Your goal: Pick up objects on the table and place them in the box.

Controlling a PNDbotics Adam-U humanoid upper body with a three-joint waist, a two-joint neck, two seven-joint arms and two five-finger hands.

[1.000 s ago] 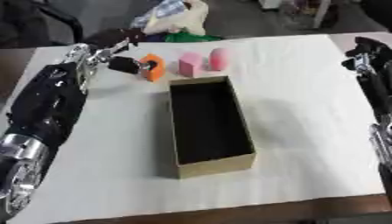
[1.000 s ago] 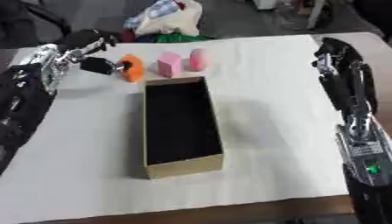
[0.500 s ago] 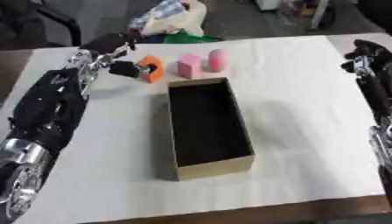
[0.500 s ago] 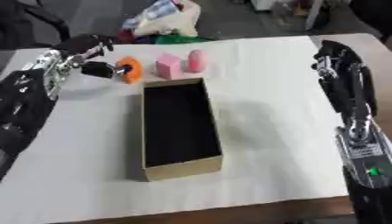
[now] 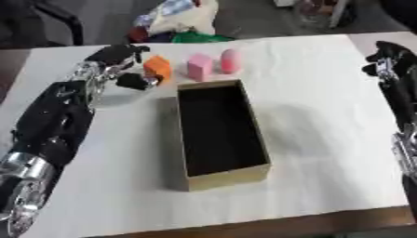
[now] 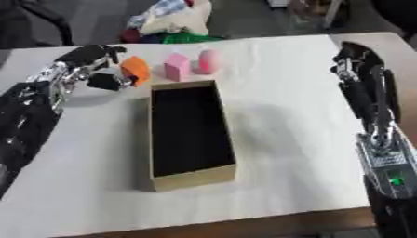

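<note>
Orange block (image 5: 158,68) of plain, angular shape sits on the white-covered table (image 5: 326,116) at about eleven o'clock from the open cardboard box (image 5: 218,131), just off its far left corner. My left hand (image 5: 120,65) is right beside the block, fingers above and thumb below on its left side; whether they touch it I cannot tell. A pink cube (image 5: 199,66) and a pink ball (image 5: 231,61) stand at twelve o'clock. My right hand (image 6: 352,58) hovers at three o'clock, fingers curled, holding nothing.
</note>
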